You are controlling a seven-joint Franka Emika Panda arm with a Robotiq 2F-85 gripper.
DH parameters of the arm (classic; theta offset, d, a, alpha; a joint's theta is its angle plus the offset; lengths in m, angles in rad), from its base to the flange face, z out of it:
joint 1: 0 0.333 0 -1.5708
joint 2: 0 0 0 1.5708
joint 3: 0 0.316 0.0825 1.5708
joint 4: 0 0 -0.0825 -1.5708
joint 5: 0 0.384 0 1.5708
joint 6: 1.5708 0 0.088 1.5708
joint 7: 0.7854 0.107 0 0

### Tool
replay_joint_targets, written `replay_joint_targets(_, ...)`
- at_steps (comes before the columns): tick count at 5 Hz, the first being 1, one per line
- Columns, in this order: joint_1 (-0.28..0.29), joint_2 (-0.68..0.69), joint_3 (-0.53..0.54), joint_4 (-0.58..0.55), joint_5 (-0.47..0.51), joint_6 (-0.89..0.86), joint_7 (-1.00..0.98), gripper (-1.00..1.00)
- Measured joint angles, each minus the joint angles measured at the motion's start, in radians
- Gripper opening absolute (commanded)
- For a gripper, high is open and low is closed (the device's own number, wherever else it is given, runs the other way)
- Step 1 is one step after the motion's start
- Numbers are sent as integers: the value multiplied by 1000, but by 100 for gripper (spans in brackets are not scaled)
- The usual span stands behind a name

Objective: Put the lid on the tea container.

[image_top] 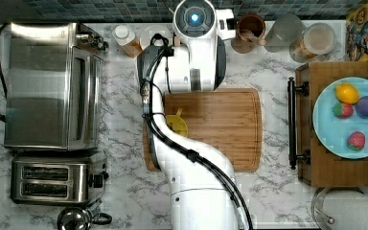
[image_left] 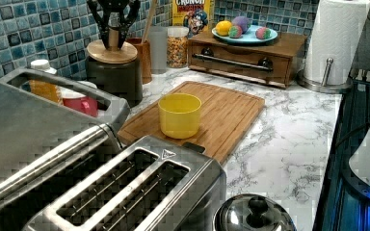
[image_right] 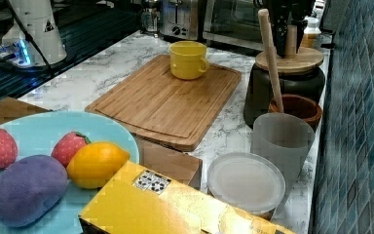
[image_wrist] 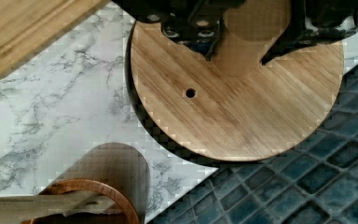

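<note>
Wooden lid on black tea container, its knob between the tool's fingers.

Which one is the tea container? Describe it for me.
In the left view, behind the cutting board, by the tiled wall, stands the tea container. It is the only dark tin, topped by a wooden lid, unlike the brown jar beside it.

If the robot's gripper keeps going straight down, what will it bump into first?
Probably the wooden lid. The gripper points down at it with its fingers on either side of the lid's knob, so the knob and lid top come first. The lid looks seated on the dark tea container.
</note>
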State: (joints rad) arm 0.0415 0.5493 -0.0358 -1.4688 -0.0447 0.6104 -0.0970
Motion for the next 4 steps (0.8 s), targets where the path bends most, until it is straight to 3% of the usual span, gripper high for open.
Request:
replay_joint_targets(1, 2, 25, 0, 50, -1, -57, 2, 100)
replay_joint_targets(4, 6, 58, -4, 111, -1, -79, 5, 100)
